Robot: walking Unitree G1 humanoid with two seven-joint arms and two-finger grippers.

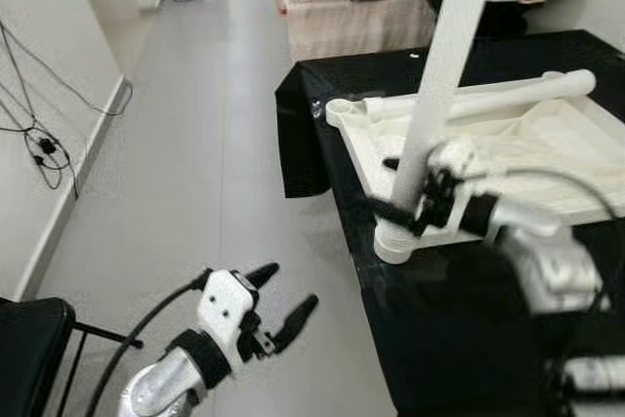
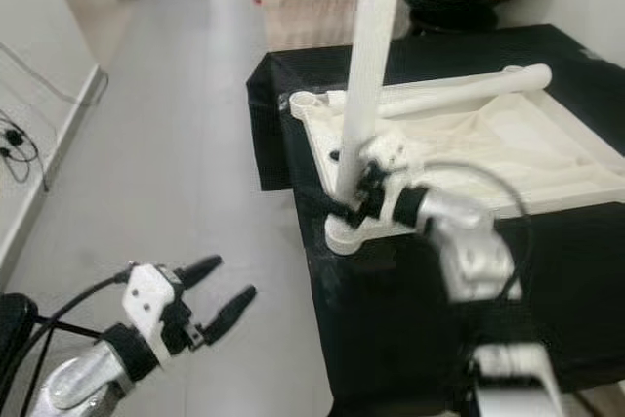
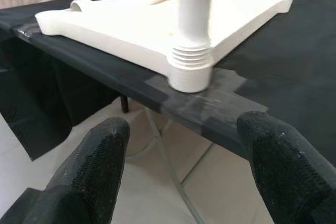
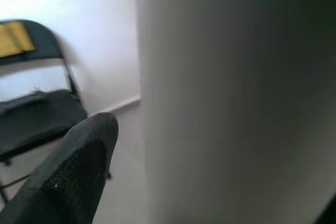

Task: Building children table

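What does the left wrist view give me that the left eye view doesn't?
Left wrist alone: the threaded collar where the upright leg seats in the tabletop's corner socket. Left eye alone: the right end effector around that leg, the left end effector open over the floor, and a second leg lying on the tabletop. Both: the overturned white tabletop on black cloth.

Work surface: a table covered with a black cloth [image 1: 459,329] that drapes over its edges toward a grey floor [image 1: 205,163]. Lying directly on the cloth is an inverted white plastic tabletop [image 1: 547,158], its nearest corner socket [image 3: 190,74] at the table's edge. A second white leg [image 1: 488,100] lies across the tabletop's far side.
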